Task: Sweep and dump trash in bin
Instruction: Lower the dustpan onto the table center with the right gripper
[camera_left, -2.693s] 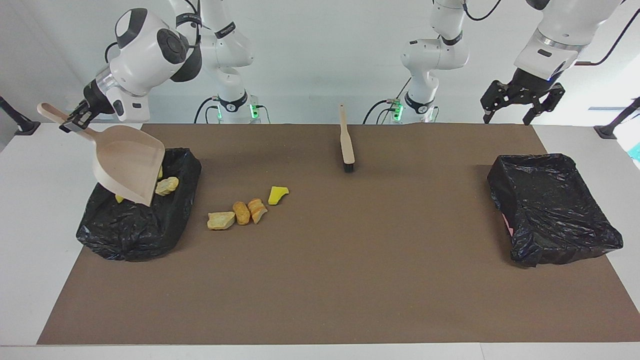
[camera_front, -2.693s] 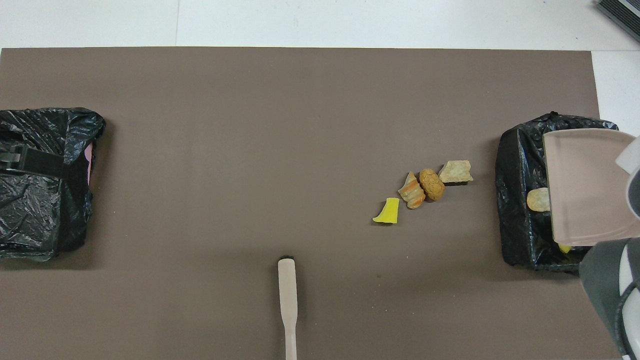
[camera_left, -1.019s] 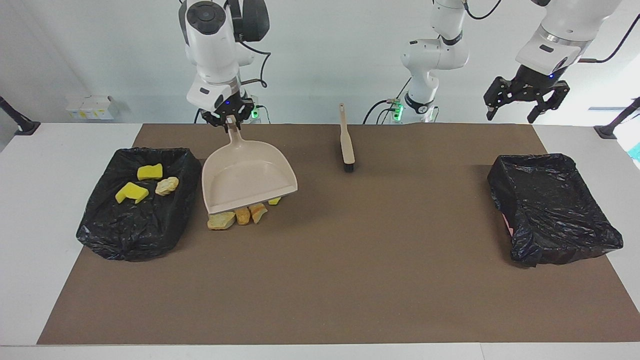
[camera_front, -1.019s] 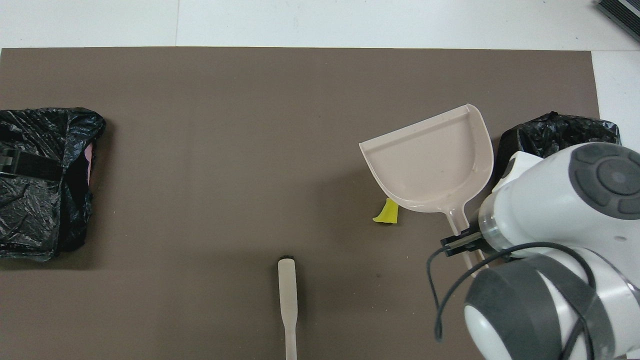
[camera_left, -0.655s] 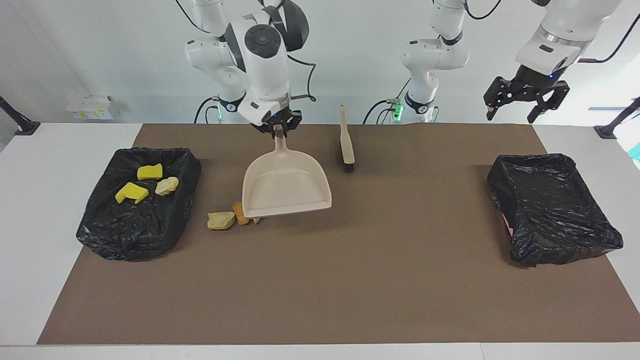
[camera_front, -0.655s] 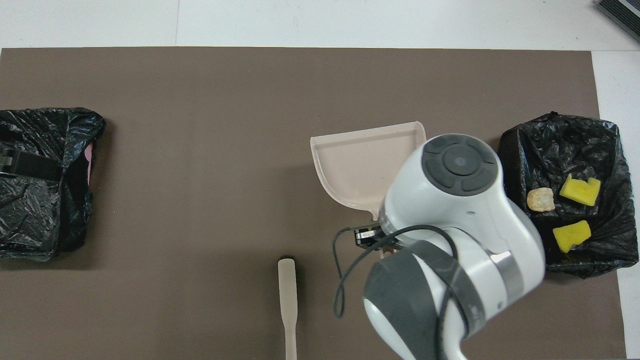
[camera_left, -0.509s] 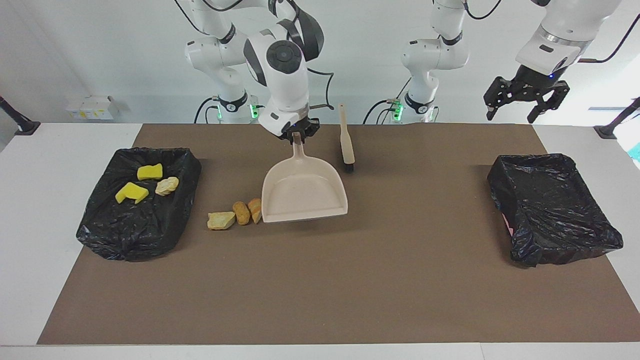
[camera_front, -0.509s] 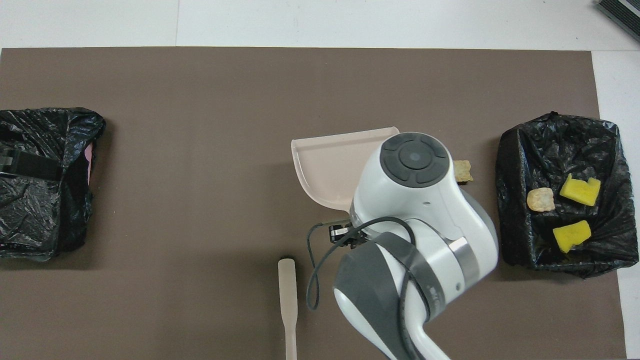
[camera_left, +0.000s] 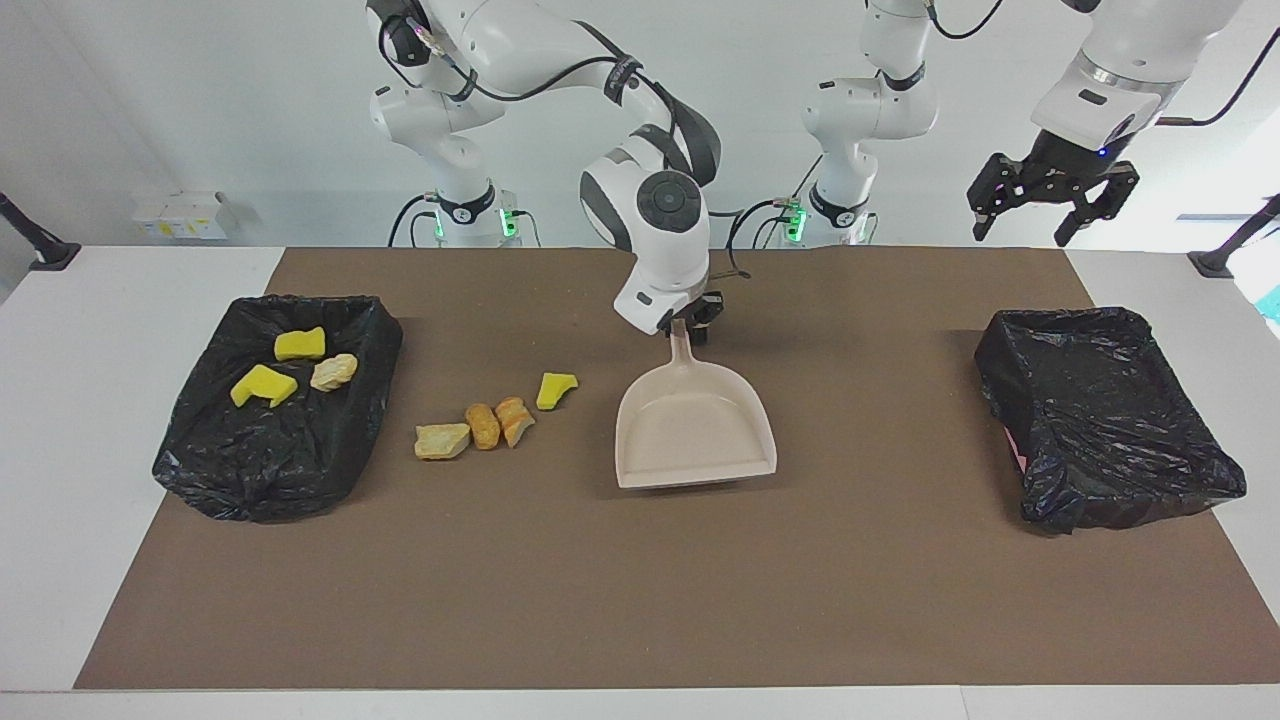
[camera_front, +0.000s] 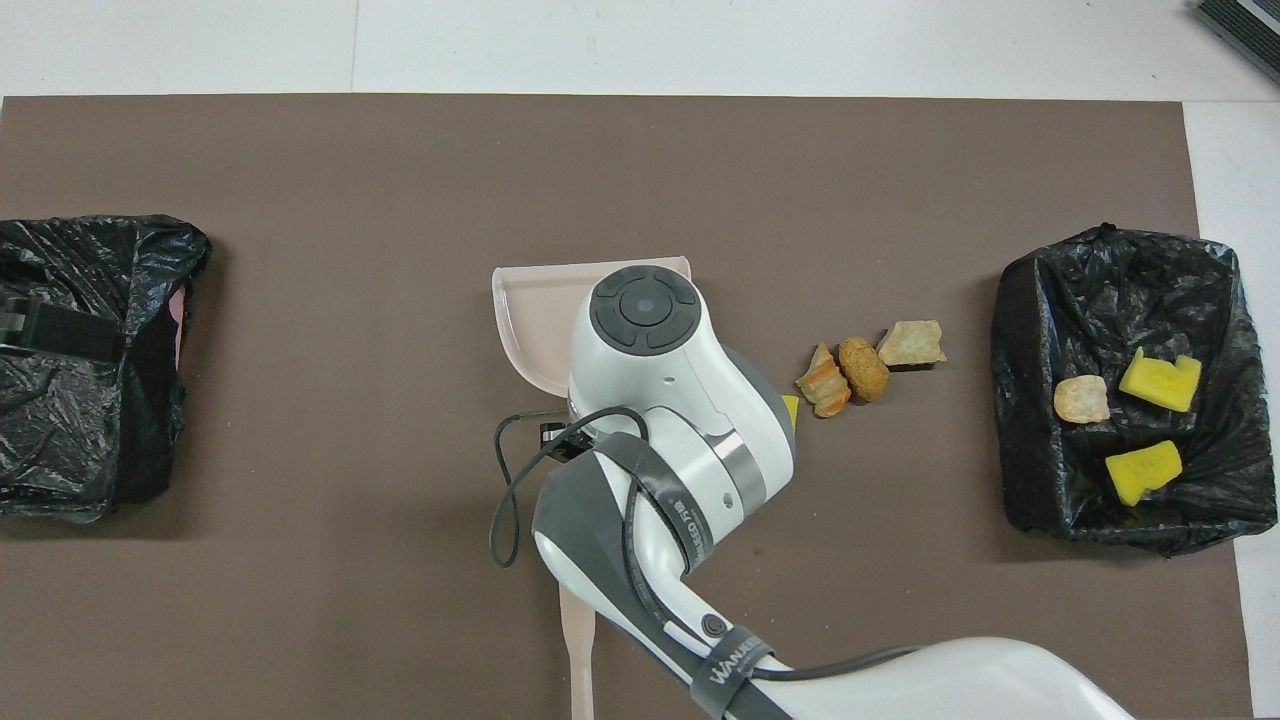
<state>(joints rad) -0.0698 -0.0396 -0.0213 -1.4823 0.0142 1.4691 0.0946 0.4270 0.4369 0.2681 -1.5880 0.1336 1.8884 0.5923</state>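
Several pieces of trash lie in a row on the brown mat: a yellow sponge piece and three tan bread-like chunks. Three more pieces lie in the black-lined bin at the right arm's end. My right gripper is shut on the handle of the empty beige dustpan. The pan sits low at the mat's middle, beside the trash row toward the left arm's end, its mouth pointing away from the robots. My left gripper hangs open and empty above the left arm's end.
A second black-lined bin stands at the left arm's end, nothing showing in it. The beige-handled brush lies near the robots' edge, mostly covered by the right arm. The mat is bare away from the robots.
The right arm has carried the empty dustpan from over the bin at the right arm's end down to the mat's middle. The left arm has not moved.
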